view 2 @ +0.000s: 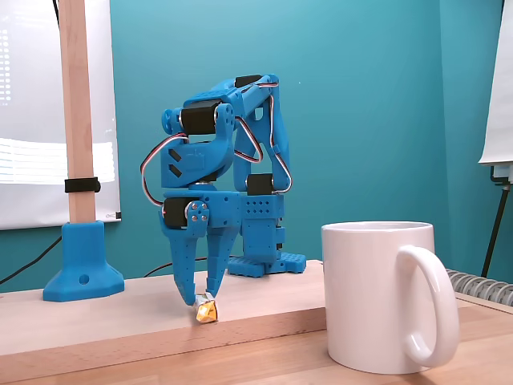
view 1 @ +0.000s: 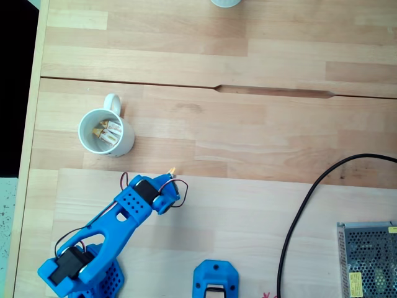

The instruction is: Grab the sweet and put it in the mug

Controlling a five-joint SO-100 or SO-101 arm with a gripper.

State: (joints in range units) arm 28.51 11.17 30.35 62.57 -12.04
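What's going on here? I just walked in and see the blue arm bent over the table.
The blue arm's gripper is down at the wooden table, its fingertips closed around a sweet that sits at the surface. The white mug stands a short way off and already holds some wrapped sweets.

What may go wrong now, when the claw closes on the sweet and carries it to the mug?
The claw holds the sweet only at its fingertips, so it may slip out. The mug already holds wrapped sweets, and its opening is narrow: a drop off-centre may hit the rim and bounce out.
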